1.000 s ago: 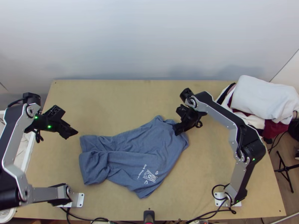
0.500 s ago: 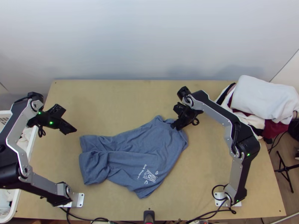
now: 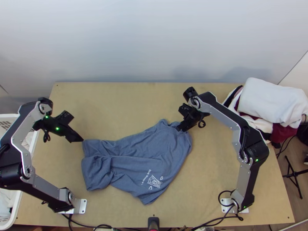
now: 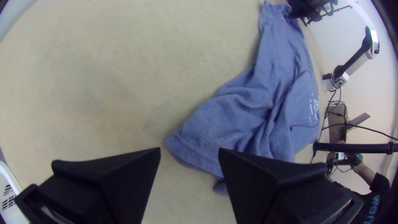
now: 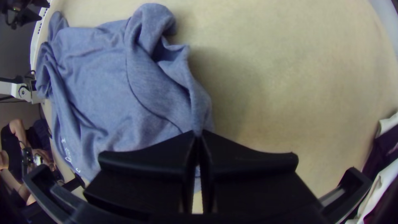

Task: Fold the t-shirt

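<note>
The blue t-shirt lies rumpled across the middle of the table, doubled over at its left end, with a white print near the front. Just beyond its far left corner is my left gripper; in the left wrist view the left gripper stands open, the shirt's corner between and beyond its fingers. At the shirt's far right edge is my right gripper. Seen from its own wrist, the right gripper is shut on a raised fold of the shirt.
Behind the right arm, a pile of white and dark red cloth lies at the table's far right corner. A white basket stands off the left edge. Bare table stretches beyond the shirt.
My left gripper has come lower, just off the shirt's corner. The right gripper has shifted a little left and away from the near edge, and the shirt's right edge has drawn slightly left.
</note>
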Controlling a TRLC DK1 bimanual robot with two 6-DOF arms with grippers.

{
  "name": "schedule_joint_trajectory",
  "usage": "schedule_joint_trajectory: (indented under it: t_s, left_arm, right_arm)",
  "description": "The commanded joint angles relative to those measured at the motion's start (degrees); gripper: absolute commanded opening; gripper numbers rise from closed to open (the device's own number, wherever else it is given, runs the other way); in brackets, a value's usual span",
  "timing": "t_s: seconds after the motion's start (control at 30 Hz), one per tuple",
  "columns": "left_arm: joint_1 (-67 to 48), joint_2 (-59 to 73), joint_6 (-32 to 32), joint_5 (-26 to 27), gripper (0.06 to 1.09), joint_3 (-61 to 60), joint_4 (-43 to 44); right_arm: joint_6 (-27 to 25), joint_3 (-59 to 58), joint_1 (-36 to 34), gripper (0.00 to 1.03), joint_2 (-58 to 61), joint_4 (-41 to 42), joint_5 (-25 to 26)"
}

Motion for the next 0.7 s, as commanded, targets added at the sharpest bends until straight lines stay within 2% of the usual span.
schedule_joint_trajectory:
  t_s: [0.0, 0.2, 0.37, 0.53, 0.67]
  left_arm:
    - [-2.3, -0.5, 1.0, -0.1, 0.76, -3.7, 0.3]
    - [-6.0, -0.1, 0.8, -1.3, 0.76, -6.5, 3.8]
    - [-6.5, 0.2, 0.0, -1.3, 0.67, -6.6, 6.1]
    - [-6.7, 0.2, 0.0, -2.1, 0.66, -8.1, 8.3]
    - [-6.8, -0.2, 0.1, -2.6, 0.51, -10.0, 11.4]
  right_arm:
    - [-0.1, 0.2, 0.6, 0.03, -0.4, 0.2, 0.0]
    - [-0.2, 0.1, 1.0, 0.03, -1.2, 0.2, 0.0]
    - [-0.2, 0.0, 1.1, 0.03, -2.1, 0.2, 0.0]
    - [-0.2, -0.2, 1.3, 0.03, -2.2, 0.2, 0.0]
    - [-0.2, -0.1, 1.9, 0.03, -2.4, 0.2, 0.0]
